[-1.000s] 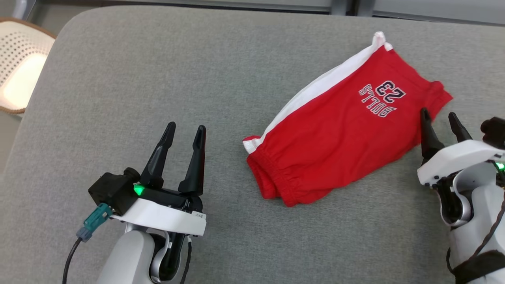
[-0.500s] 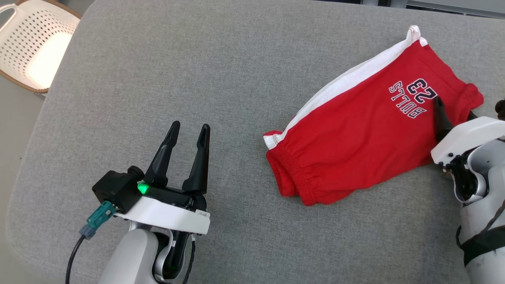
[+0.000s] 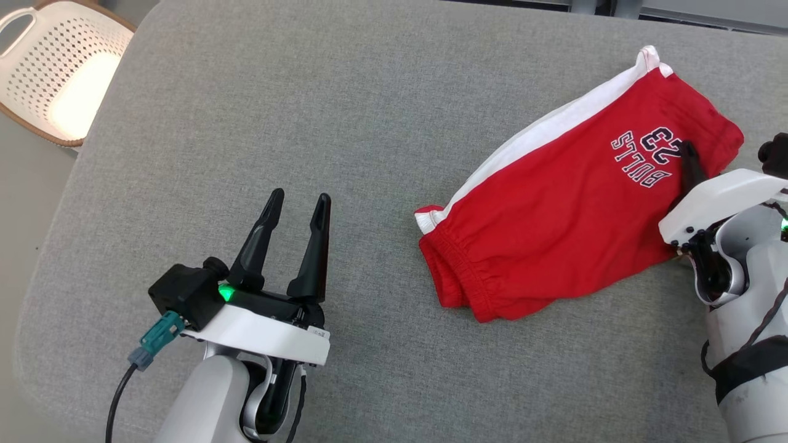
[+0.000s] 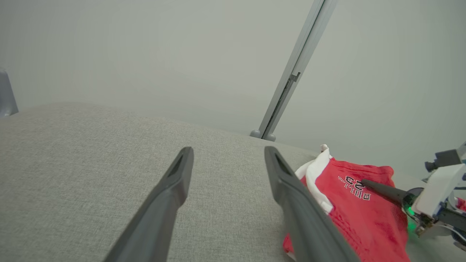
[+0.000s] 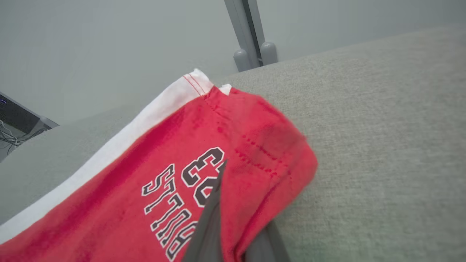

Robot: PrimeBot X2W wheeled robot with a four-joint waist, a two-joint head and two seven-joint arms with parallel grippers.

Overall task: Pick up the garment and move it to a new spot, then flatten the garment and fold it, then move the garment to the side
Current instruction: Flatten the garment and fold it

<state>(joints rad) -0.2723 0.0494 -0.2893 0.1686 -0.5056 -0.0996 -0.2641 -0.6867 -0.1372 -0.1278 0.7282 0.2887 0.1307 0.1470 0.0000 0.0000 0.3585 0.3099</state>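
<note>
Right pincer (image 3: pixel 689 159) clamps the hem corner of the red-and-white cotton basketball shorts (image 3: pixel 554 209), lying apparently folded at the grey fabric cushion's (image 3: pixel 308 92) right, unlifted; left pincer (image 3: pixel 301 195) waits, fingers apart.

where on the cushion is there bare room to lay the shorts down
Widest free patch: the grey cushion from the left gripper across to the red shorts and up to the far edge. Also the near strip below the shorts. Crowded at right, where the right gripper grips their hem.
</note>
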